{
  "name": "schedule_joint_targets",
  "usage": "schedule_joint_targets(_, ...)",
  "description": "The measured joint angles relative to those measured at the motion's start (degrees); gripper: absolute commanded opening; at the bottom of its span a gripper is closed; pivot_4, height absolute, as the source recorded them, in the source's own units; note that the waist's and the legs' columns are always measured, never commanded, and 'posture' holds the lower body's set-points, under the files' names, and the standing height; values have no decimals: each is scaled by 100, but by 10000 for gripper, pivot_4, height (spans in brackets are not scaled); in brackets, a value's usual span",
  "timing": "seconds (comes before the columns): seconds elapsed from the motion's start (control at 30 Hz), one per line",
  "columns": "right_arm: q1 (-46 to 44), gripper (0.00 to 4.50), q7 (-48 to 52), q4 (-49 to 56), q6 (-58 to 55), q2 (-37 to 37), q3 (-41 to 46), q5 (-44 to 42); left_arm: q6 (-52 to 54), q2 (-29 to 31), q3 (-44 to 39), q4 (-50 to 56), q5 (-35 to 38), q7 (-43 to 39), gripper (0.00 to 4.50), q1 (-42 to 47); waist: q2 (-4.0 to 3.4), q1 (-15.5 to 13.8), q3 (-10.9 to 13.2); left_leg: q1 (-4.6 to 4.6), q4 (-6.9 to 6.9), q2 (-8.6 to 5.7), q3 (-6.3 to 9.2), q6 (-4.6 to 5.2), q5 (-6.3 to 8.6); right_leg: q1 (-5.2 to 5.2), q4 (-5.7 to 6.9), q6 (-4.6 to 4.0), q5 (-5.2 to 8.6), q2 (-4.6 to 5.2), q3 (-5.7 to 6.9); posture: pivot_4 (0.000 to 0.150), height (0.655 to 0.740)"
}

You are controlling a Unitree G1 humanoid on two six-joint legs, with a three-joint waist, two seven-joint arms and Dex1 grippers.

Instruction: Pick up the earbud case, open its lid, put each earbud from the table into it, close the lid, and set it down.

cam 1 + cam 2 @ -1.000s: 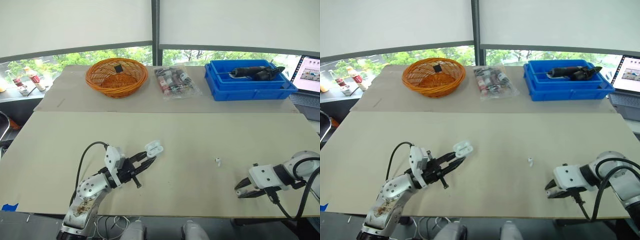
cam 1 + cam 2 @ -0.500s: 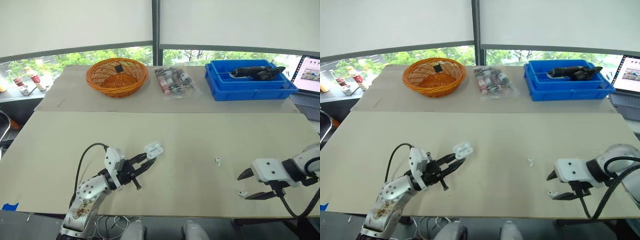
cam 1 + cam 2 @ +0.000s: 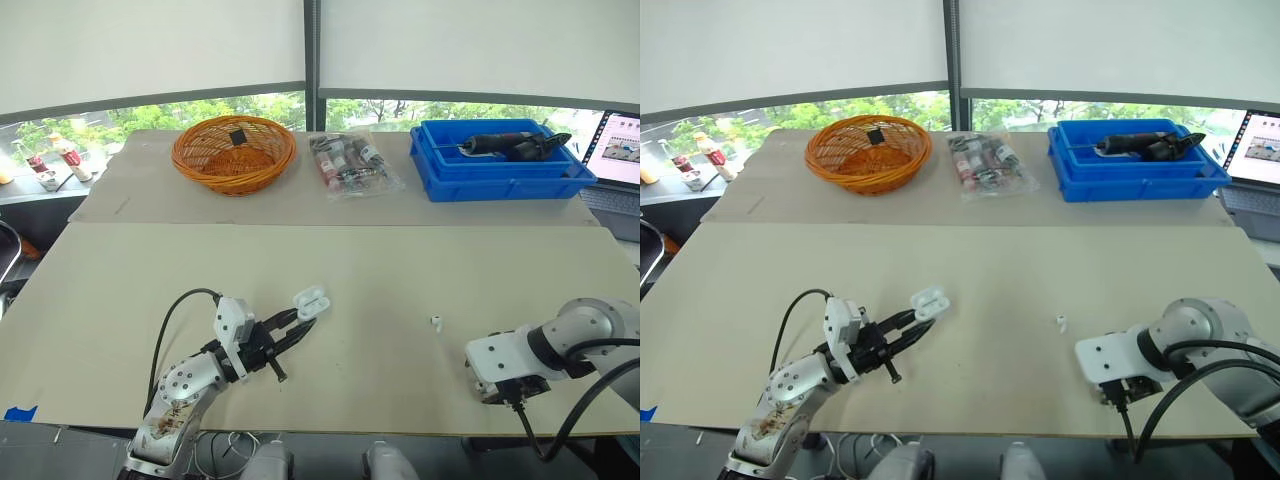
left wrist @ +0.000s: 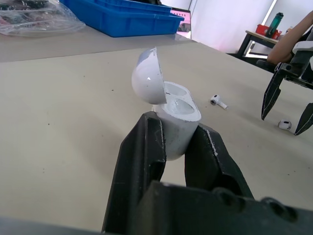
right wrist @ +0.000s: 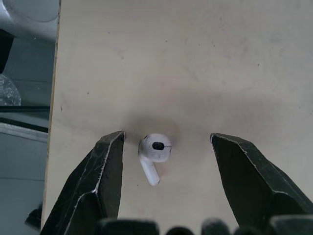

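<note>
My left gripper is shut on the white earbud case, holding it just above the table at the front left. Its lid stands open and both sockets look empty. One white earbud lies on the table right of centre. A second earbud lies near the table's front edge. My right gripper points down over it, open, with one finger on each side and not touching it.
Along the back stand an orange basket, a clear bag of small items and a blue bin holding a dark tool. A laptop sits at the far right. The table's front edge runs close to the right gripper.
The right gripper opened, then swung down over the earbud near the front edge, so its fingers now straddle it. The left gripper with the case barely shifted.
</note>
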State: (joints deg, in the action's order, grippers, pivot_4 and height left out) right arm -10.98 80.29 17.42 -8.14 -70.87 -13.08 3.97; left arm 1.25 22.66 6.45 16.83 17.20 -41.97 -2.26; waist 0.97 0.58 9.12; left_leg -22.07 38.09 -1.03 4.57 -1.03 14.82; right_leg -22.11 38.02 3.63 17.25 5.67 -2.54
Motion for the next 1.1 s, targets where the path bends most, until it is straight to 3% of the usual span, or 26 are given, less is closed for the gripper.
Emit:
schedule_joint_targets(0.17,-184,31060,143,-199,88,50,-128,33,1,3,1,0,-5,3,5298,-2,0,4,0,1,0,0,0,0,0,2,0,0,0,0,0,1500,7400)
schedule_joint_targets(0.3,-217,19645,234,-274,187,49,-165,50,1,10,0,3,-6,12,5298,-34,1,-3,-1,2,1,0,0,0,0,4,0,0,0,0,1,1500,7400)
schedule_joint_targets(0.43,-196,5259,322,-241,174,50,-170,49,1,13,0,21,-6,18,5298,-51,4,8,-2,6,1,1,1,0,0,6,0,0,0,0,1,1500,7400)
schedule_joint_targets(0.47,-191,3593,316,-219,171,50,-169,51,1,12,0,23,-6,19,5298,-52,4,8,-2,6,1,1,2,0,0,6,0,0,0,-1,1,1500,7400)
schedule_joint_targets(0.77,-186,3588,298,-178,-201,77,-38,-199,1,-1,2,24,-5,11,5298,16,4,10,-1,3,1,1,2,0,0,2,2,0,0,-1,1,1500,7400)
schedule_joint_targets(0.9,-598,3588,196,150,-1492,449,468,-1099,-6,-107,13,19,8,9,5298,211,4,16,-1,0,1,1,3,0,0,0,3,-1,0,-2,0,1500,7400)
schedule_joint_targets(1.0,-1077,3588,-349,598,-3045,1251,991,-2147,-11,-261,14,11,10,64,5298,375,8,13,1,-4,1,2,7,0,0,0,0,-1,-1,-3,1,1500,7400)
schedule_joint_targets(1.1,-1456,3588,-1515,1075,-4748,2740,1682,-3390,-9,-483,51,-4,3,200,5298,606,12,-4,2,-15,6,0,14,0,0,-4,4,-1,-1,-2,7,1500,7400)
